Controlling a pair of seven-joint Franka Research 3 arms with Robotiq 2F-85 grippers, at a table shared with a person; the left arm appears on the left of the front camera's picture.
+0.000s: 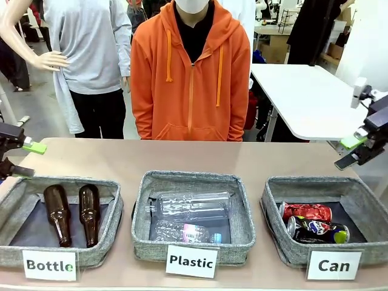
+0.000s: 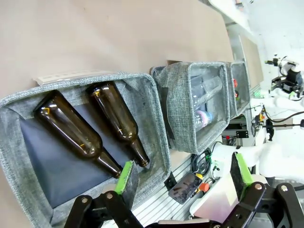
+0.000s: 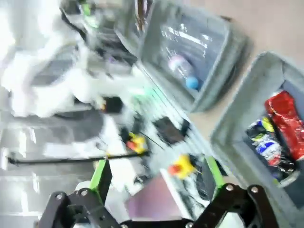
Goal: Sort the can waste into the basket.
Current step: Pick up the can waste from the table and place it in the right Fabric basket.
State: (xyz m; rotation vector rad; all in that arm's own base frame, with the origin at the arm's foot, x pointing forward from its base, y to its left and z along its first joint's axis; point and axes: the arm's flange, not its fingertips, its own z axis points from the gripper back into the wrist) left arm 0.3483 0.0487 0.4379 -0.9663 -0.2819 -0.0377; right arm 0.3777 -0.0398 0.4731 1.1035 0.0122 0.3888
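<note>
- Can waste: two items, both lying on their sides inside the basket (image 1: pixel 285 251) marked "Can", at the near right of the table (image 1: pixel 121 157). The dark blue can (image 1: pixel 316 230) with white print lies nearer the front; the dented red can (image 1: pixel 307 211) lies just behind it, the two touching or nearly so. In the right wrist view they show side by side in the same bin, though that picture is blurred.
- Label "Can" (image 1: pixel 333 265): white card on the front wall of that basket.
- Middle bin (image 1: pixel 193 247), labelled "Plastic": holds clear plastic bottles (image 1: pixel 191 206), lying flat.
- Left bin (image 1: pixel 18 251), labelled "Bottle": holds two brown glass bottles (image 1: pixel 59 213), side by side, necks toward the near edge.
- Left gripper (image 2: pixel 183 178): at the left edge of the table, above the left bin's far side; green-padded fingers spread wide, nothing between them.
- Right gripper (image 3: pixel 156 176): raised at the right edge, beyond the can basket's far corner; fingers apart, holding nothing.
- Person (image 1: pixel 191 79): orange hooded jacket, standing at the far side of the table, middle.
</note>
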